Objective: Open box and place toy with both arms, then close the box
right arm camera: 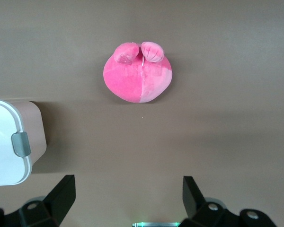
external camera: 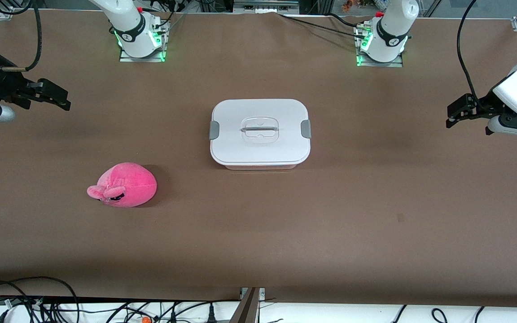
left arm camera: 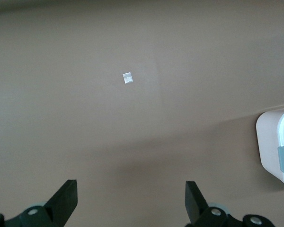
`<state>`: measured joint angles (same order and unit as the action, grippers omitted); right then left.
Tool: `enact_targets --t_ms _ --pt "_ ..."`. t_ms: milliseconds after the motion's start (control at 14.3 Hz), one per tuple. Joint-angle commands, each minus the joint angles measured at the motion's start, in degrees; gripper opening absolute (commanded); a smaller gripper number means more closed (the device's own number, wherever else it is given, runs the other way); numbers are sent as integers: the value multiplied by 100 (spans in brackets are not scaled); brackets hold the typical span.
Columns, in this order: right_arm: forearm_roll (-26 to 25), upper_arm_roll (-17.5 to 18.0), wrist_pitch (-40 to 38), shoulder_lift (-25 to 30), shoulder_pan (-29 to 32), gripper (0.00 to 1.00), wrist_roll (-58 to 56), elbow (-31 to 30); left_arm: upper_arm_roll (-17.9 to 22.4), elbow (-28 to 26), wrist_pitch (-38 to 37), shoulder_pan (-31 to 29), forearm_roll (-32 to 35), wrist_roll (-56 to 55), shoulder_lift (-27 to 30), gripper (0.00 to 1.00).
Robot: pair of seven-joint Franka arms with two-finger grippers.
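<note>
The box [external camera: 260,148] stands shut in the middle of the table, its white lid [external camera: 258,114] on, with a grey clip at each end. The pink plush toy [external camera: 124,185] lies nearer the front camera, toward the right arm's end. My right gripper [external camera: 61,99] is open and empty, held above the table at the right arm's end. Its wrist view shows the toy [right arm camera: 138,72] and one end of the box [right arm camera: 12,142] ahead of the gripper [right arm camera: 128,196]. My left gripper [external camera: 453,114] is open and empty above the left arm's end. Its wrist view [left arm camera: 130,198] shows one end of the box [left arm camera: 272,142].
The brown table [external camera: 375,202] bears only the box and toy. A small white speck [left arm camera: 128,78] lies on it in the left wrist view. Both arm bases [external camera: 139,38] stand along the edge farthest from the front camera. Cables [external camera: 38,305] lie below the near edge.
</note>
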<state>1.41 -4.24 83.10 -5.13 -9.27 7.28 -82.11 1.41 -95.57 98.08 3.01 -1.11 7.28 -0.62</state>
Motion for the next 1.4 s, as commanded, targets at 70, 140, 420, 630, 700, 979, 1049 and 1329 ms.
enact_targets --t_ms 70,140,420,630,700,979,1049,1329 --pt "79 -7 57 117 4 100 -86 -104 -17 205 -149 6 -73 37 -105 100" --pt "79 -15 109 117 4 100 -86 -104 -26 205 -149 -2 -73 45 -149 100" --pt "87 -24 118 108 4 100 -86 -104 9 196 -210 -29 -108 -7 -167 100" --pt "87 -24 171 100 4 100 -86 -104 18 196 -281 -29 -82 -7 -202 100" --pt "87 -24 189 100 4 100 -86 -104 26 196 -299 -37 -99 -7 -202 100" --pt "87 -24 198 100 4 100 -86 -104 26 205 -307 -29 -73 10 -211 100" --pt "87 -24 198 100 4 100 -86 -104 26 205 -308 -29 -73 10 -202 100" --pt "87 -33 198 100 4 100 -86 -104 -122 214 -325 50 -73 -7 -149 100"
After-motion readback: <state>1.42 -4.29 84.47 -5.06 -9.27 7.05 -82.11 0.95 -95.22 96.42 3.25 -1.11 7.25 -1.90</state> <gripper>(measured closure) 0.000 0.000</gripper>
